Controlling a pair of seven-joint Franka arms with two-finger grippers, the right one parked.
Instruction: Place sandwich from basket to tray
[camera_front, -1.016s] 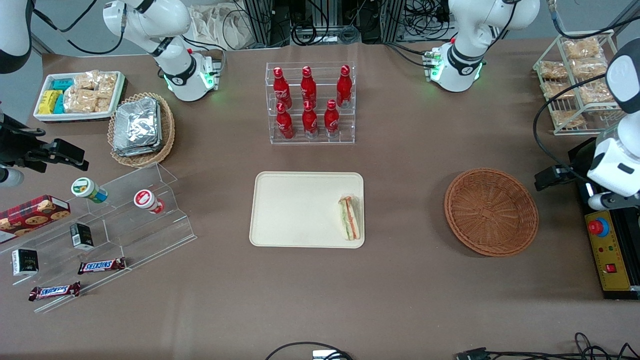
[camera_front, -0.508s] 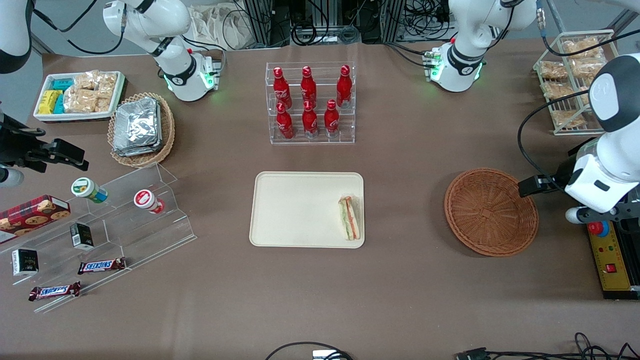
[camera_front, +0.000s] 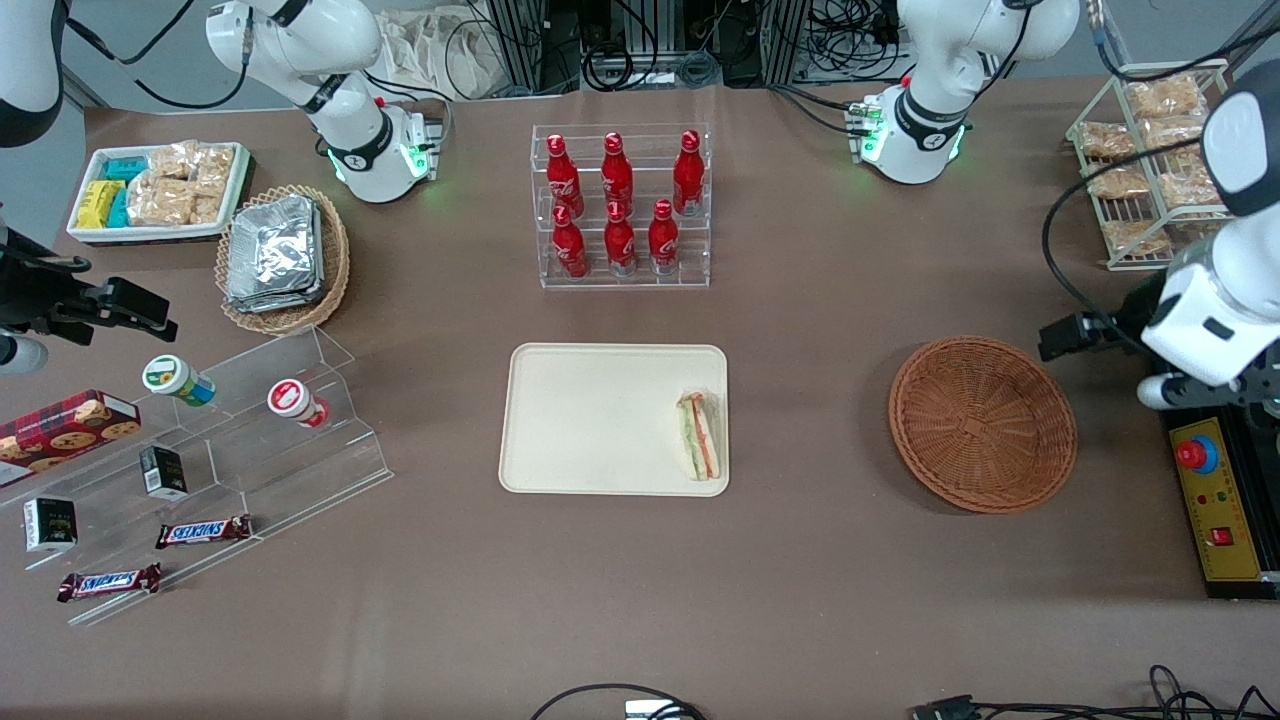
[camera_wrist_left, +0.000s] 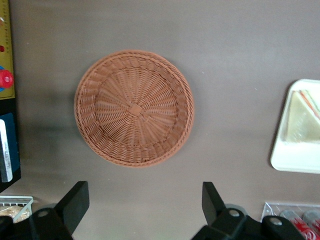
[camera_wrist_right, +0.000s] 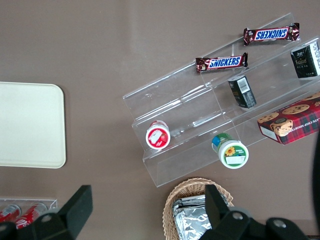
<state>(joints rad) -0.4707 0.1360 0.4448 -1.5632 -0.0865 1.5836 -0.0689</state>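
Observation:
The sandwich (camera_front: 700, 435) lies on the cream tray (camera_front: 590, 420), at the tray edge nearest the basket; it also shows in the left wrist view (camera_wrist_left: 305, 115) on the tray's corner (camera_wrist_left: 295, 160). The brown wicker basket (camera_front: 982, 424) is empty, seen from above in the left wrist view (camera_wrist_left: 134, 107). My left gripper (camera_wrist_left: 145, 192) is open and empty, with its jaws wide apart. It hangs high above the table beside the basket's rim (camera_front: 1075, 337), toward the working arm's end.
A rack of red bottles (camera_front: 620, 205) stands farther from the camera than the tray. A yellow control box (camera_front: 1215, 500) sits beside the basket, and a wire rack of bagged snacks (camera_front: 1150, 160) stands at the table's corner. A clear stepped shelf (camera_front: 230, 450) with snacks lies toward the parked arm's end.
My left arm's hand swung slightly toward the basket, then drew back a little farther from the camera. The sandwich, tray and basket have not moved.

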